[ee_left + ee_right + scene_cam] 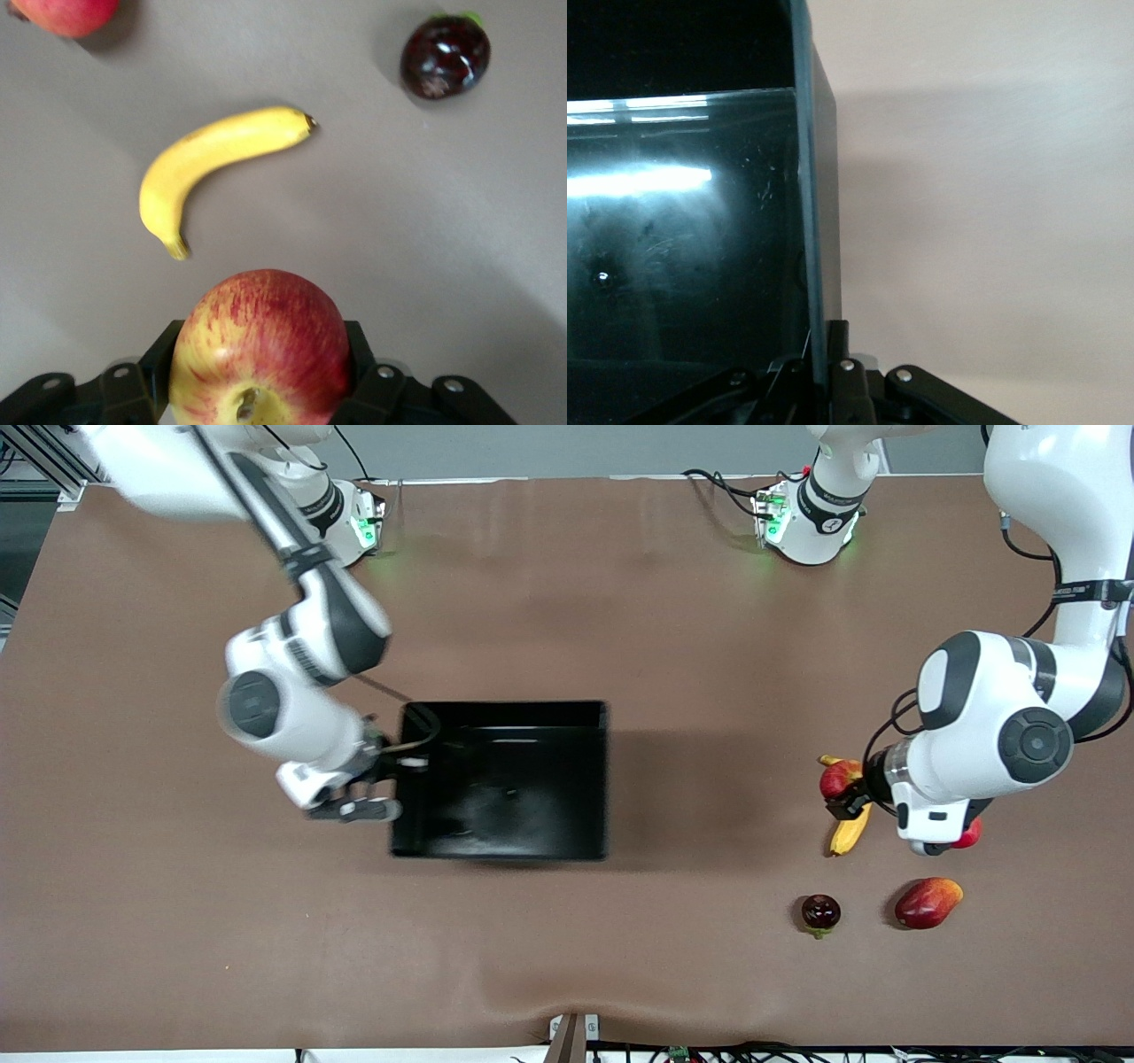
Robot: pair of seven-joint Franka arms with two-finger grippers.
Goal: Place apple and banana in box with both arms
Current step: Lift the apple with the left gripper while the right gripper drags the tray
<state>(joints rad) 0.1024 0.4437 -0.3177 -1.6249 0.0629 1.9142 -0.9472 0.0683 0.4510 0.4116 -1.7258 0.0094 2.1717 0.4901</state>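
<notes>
Gripping the apple point(261, 350) between its fingers, the left end effector point(852, 790) sits high over the fruit cluster at the left arm's end of the bench point(691, 646); the apple is already clear of the surface. The banana point(850, 831) lies on the bench below it, still to be collected. A dark round fruit point(820, 912) and a red-orange mango point(928, 903) lie nearer the front camera; another red fruit point(970, 834) peeks out by the left wrist.

The right end effector point(390, 778) is closed on the wall of the box point(501, 841), at the edge toward the right arm's end. The box is empty and sits well apart from the fruit.

Risks, as judged:
- The apple is round and smooth; a fast swing toward the box could let it roll out of the hold.
- If the right arm drags or tilts the box during release, the apple may miss or bounce over the low wall.
</notes>
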